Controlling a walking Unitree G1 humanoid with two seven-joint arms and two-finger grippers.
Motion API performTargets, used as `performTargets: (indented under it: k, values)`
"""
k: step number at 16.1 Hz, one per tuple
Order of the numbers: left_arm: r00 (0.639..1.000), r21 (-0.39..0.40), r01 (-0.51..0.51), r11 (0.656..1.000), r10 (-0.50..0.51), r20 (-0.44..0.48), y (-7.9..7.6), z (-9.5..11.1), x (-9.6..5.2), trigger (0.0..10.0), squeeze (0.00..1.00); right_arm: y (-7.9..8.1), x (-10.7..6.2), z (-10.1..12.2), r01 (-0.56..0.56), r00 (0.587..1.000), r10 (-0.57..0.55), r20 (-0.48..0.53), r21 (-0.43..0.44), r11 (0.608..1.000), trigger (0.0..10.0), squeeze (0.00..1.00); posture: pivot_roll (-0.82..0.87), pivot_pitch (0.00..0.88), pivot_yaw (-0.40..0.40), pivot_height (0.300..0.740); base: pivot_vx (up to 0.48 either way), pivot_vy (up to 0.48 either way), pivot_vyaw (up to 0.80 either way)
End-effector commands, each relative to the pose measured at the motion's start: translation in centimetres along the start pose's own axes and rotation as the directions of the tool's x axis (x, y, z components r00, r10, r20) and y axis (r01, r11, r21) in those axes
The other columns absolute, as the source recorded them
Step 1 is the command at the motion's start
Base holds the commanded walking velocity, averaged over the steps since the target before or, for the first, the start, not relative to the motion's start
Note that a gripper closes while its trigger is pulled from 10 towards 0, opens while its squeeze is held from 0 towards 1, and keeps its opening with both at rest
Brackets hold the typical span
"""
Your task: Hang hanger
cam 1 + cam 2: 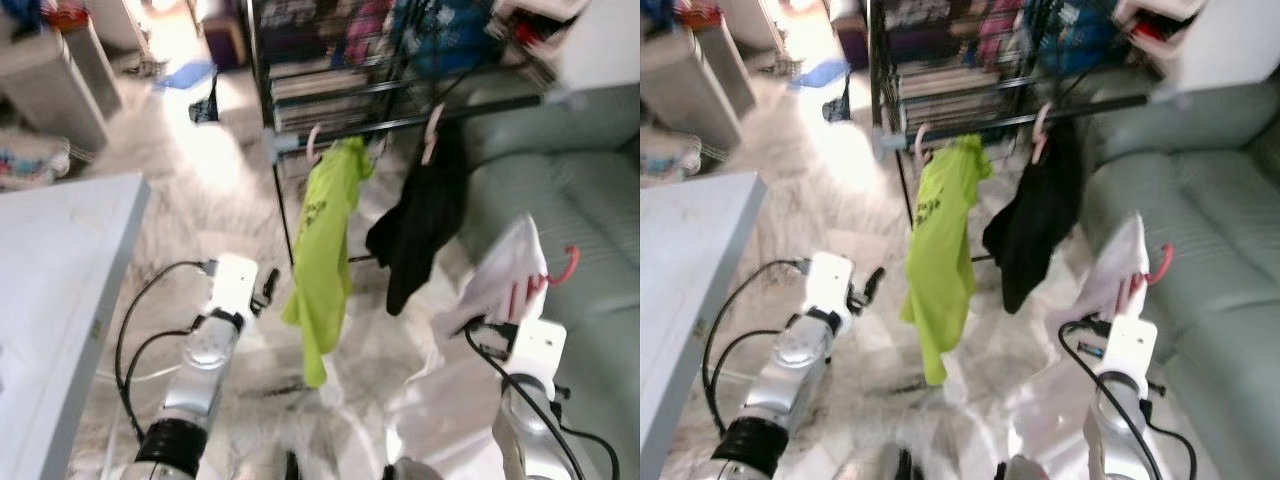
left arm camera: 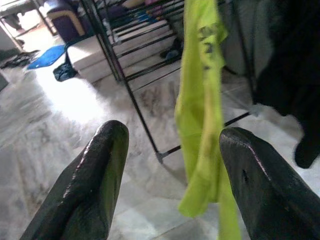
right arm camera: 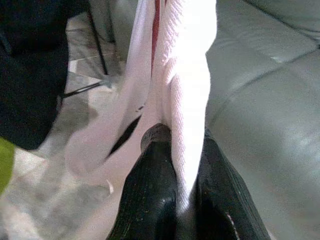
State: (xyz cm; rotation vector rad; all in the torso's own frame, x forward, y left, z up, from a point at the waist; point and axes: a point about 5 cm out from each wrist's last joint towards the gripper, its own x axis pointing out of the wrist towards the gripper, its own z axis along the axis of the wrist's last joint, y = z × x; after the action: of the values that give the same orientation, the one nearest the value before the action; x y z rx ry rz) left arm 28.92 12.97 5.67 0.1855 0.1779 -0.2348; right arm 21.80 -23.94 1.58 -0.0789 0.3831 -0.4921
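While clamped in the right gripper (image 3: 182, 165), the hanger (image 1: 555, 268) stands above its jaws.

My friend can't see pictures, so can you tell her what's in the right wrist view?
The right gripper pinches a white ribbed garment between its two black fingers, with a red hanger peeking out of the folds. A pale green sofa sits behind it, and a black hanging garment is off to one side.

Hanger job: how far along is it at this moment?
Done: green shirt and black garment hang on the rail. In hand: right end effector grips the white garment on its red hanger. Left: hooking it on the rail.
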Motion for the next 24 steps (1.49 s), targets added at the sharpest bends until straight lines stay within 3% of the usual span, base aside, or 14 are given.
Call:
performTargets:
  k: [1, 5, 8, 14, 24]
  values:
    - [1.0, 0.013, -0.025, 1.0, 0.025, -0.005, 1.0, -0.2, -0.2, 10.0, 0.0, 0.5, 0.1, 1.4, -0.003, 0.999, 0.002, 0.054, 0.021, 1.0, 10.0, 0.0, -0.02, 0.0, 0.07, 0.74, 0.0, 0.0, 0.0]
    - [0.999, -0.008, -0.014, 1.0, 0.014, 0.051, 0.8, 0.9, 0.1, 10.0, 0.0, 0.7, 0.4, 1.8, -0.004, 0.999, 0.002, 0.051, 0.031, 1.0, 10.0, 0.0, -0.06, 0.0, 0.076, 0.74, 0.0, 0.0, 0.0]
    - [0.999, -0.017, -0.029, 0.999, 0.029, 0.04, 1.4, 0.5, -0.2, 10.0, 0.0, 0.7, 0.2, 1.7, 0.004, 0.999, -0.006, 0.041, 0.047, 0.999, 10.0, 0.0, -0.06, 0.0, 0.083, 0.74, 0.0, 0.0, 0.0]
    - [0.999, -0.02, 0.002, 1.0, -0.001, 0.048, 1.0, 0.8, 0.1, 10.0, 0.0, 0.9, 0.3, 1.7, 0.003, 0.999, -0.004, 0.034, 0.049, 0.999, 10.0, 0.0, -0.08, 0.0, 0.11, 0.74, 0.0, 0.0, 0.0]
    - [0.999, -0.005, 0.015, 1.0, -0.015, 0.045, 1.1, 0.8, 0.2, 10.0, 0.0, 1.2, 0.5, 1.4, -0.01, 1.0, 0.009, 0.019, 0.05, 0.999, 10.0, 0.0, -0.06, 0.0, 0.108, 0.74, 0.0, -0.28, 0.0]
